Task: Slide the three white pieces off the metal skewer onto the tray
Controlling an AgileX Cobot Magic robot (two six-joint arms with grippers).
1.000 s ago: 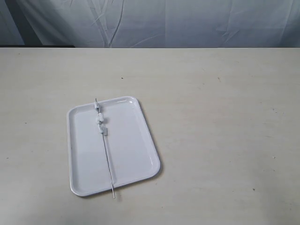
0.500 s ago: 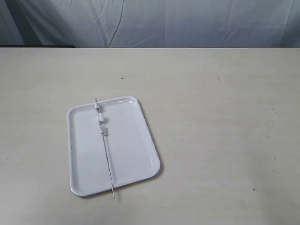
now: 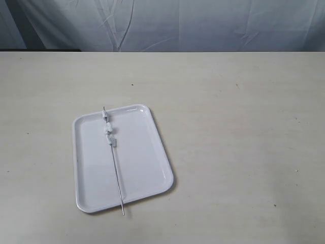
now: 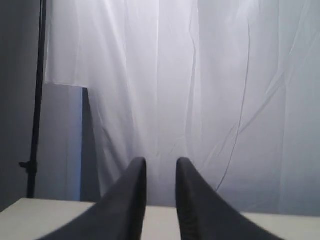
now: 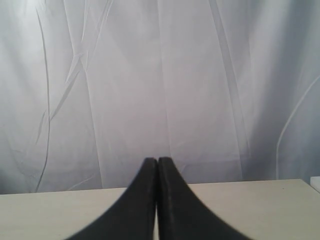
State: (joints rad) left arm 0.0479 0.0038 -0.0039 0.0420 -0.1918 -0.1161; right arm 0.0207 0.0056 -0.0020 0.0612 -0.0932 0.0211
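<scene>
The white tray [image 3: 147,168] lies on the table left of centre in the exterior view. The metal skewer [image 3: 117,175] rests lengthwise across it, its near tip past the tray's front rim. The three white pieces [image 3: 108,129] are threaded close together near the skewer's far end. Neither arm shows in the exterior view. In the left wrist view my left gripper [image 4: 161,165] points at the curtain, jaws a little apart with nothing between them. In the right wrist view my right gripper [image 5: 158,162] has its fingers pressed together, empty.
A pale wrinkled curtain [image 3: 203,25] hangs behind the beige table [image 3: 244,142]. A dark stand pole [image 4: 36,100] rises at the side of the curtain in the left wrist view.
</scene>
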